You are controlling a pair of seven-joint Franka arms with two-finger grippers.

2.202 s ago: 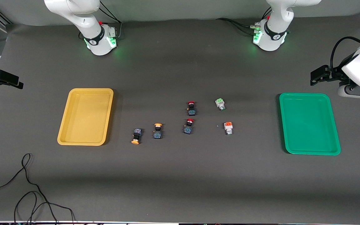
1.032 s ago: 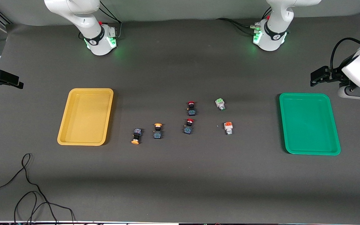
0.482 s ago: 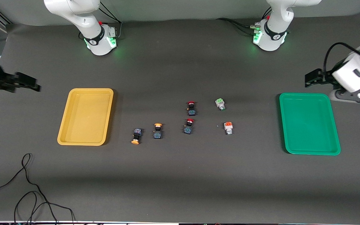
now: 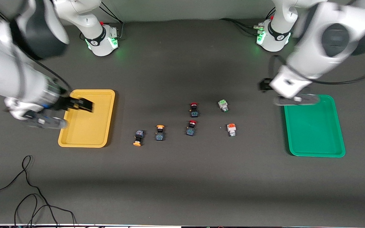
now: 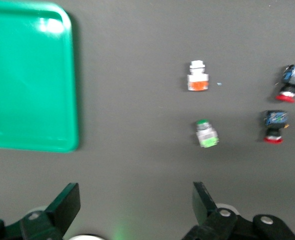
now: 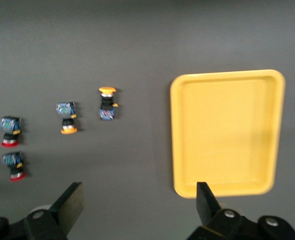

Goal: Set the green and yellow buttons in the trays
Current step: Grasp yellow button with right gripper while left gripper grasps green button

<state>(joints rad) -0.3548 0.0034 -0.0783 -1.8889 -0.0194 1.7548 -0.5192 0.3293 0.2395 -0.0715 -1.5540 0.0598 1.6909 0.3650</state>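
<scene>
Two black buttons with yellow-orange caps lie near the yellow tray; both show in the right wrist view. A white button with a green cap and one with an orange-red cap lie toward the green tray. My right gripper is open and empty, up over the yellow tray. My left gripper is open and empty, up over the table beside the green tray's corner.
Two black switches with red caps lie between the yellow-capped and the white buttons. Both trays hold nothing. A black cable lies on the table near the front camera at the right arm's end.
Both arms have swung in from the table's ends: the right gripper now hangs over the yellow tray, the left gripper beside the green tray. The buttons and trays have not moved.
</scene>
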